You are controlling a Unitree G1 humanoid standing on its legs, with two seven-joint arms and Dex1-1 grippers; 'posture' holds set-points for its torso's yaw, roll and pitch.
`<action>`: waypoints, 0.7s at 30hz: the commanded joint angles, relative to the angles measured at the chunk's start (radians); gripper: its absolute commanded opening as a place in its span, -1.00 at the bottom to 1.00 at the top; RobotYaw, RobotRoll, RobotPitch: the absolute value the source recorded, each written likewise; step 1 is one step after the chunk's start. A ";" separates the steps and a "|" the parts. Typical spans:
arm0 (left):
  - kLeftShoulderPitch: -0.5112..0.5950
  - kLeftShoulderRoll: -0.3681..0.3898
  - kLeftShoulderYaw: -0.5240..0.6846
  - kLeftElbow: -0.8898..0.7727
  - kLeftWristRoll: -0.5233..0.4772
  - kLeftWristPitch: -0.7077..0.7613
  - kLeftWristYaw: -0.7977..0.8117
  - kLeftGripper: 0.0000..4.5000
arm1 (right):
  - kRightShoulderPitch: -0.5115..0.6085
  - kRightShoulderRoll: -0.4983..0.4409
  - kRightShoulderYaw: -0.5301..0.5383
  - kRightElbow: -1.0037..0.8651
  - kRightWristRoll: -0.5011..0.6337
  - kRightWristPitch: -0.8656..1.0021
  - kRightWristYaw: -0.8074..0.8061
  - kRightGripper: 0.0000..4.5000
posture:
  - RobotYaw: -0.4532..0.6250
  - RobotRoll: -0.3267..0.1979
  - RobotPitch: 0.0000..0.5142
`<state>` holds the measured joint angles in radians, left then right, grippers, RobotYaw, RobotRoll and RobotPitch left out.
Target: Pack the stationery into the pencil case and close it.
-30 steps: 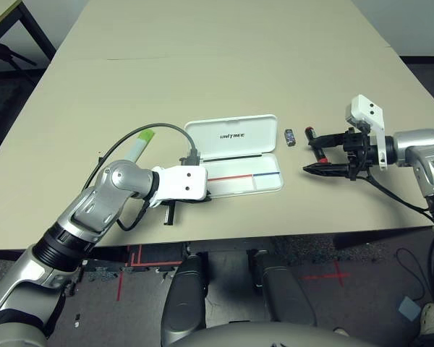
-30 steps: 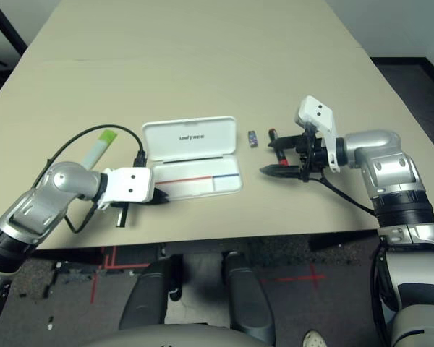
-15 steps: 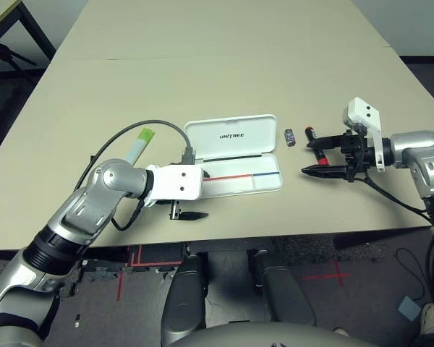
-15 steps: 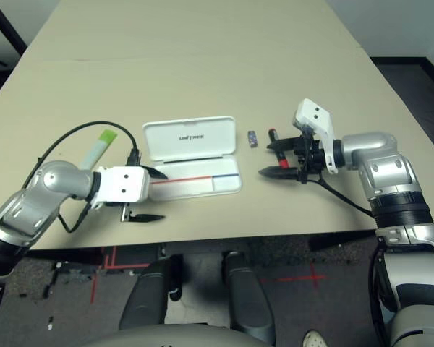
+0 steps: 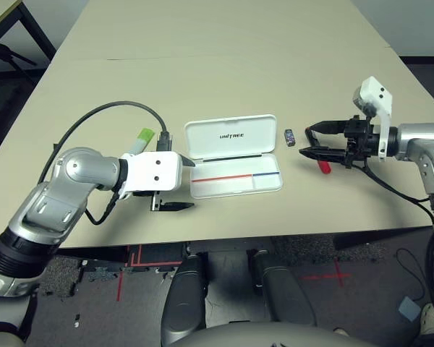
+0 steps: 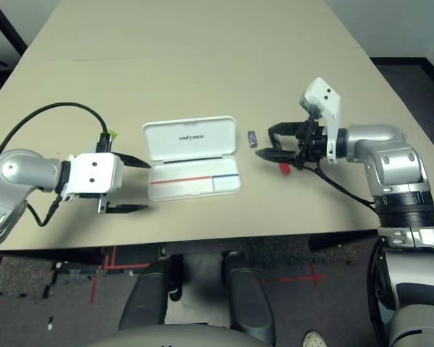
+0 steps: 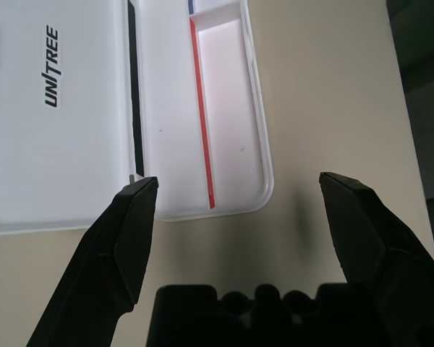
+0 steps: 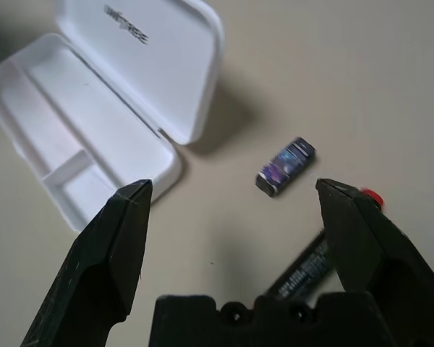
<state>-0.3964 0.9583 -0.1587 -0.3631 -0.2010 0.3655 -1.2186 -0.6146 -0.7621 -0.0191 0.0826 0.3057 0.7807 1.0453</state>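
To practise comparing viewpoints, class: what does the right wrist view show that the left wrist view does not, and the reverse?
Only the right wrist view: the small dark block and the marker.
Only the left wrist view: the red stripe inside the pencil case.
Both: the open white case, its lid lettering, the tabletop and two open black fingers.

We seem to be in a robotics lab: a robot's silver arms (image 5: pixel 90 168) reach over a big plain table (image 5: pixel 224 79), cables (image 5: pixel 105 107) loop from their wrists, and red tape (image 5: pixel 338 275) marks the dark, scuffed floor (image 5: pixel 362 296) below.
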 commanded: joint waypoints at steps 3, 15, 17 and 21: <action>-0.051 -0.018 0.055 -0.023 -0.098 0.076 0.004 0.99 | 0.005 -0.008 -0.025 -0.117 0.006 0.256 -0.178 1.00 | -0.21 0.25 -0.22; -0.105 -0.070 0.134 -0.048 -0.228 0.176 0.070 0.99 | -0.033 0.010 -0.020 -0.077 -0.001 0.399 -0.371 1.00 | -0.20 0.25 -0.23; -0.104 -0.066 0.134 -0.051 -0.231 0.177 0.074 0.99 | -0.041 0.018 -0.013 -0.055 -0.004 0.394 -0.388 1.00 | -0.19 0.25 -0.23; -0.106 -0.066 0.139 -0.059 -0.241 0.186 0.086 0.99 | -0.059 0.045 -0.003 -0.020 -0.008 0.408 -0.425 1.00 | -0.18 0.25 -0.23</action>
<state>-0.4981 0.8848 -0.0367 -0.3907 -0.4272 0.5396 -1.1419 -0.6630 -0.7250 -0.0237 0.0454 0.3064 1.1691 0.6378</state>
